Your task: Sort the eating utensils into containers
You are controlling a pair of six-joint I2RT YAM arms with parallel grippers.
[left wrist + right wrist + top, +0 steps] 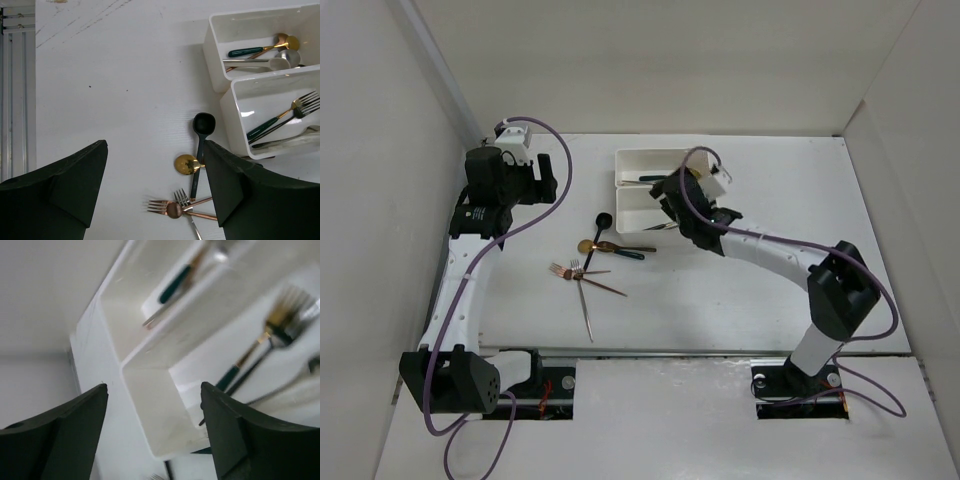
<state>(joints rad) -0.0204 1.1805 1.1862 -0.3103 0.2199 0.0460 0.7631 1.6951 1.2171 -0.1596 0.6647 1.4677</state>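
White plastic trays, two of them, are set touching side by side at the far middle of the table [720,310]. Spoons are held in the far tray [215,60]: a teal-handled spoon [262,48] with a gold bowl and a silver spoon [277,62]. Forks are held in the near tray [235,120], among them a teal-handled fork [274,121] with gold tines. The right gripper [152,387] is seen over the near tray, its fingers spread and nothing between them. The left gripper [155,150] is seen at the far left of the table, likewise spread and empty. Left of the trays and nearer, a black spoon [204,123], a gold spoon [185,164], a copper fork [159,205] and a silver fork [182,196] are scattered on the table in a loose cluster, some of them crossed.
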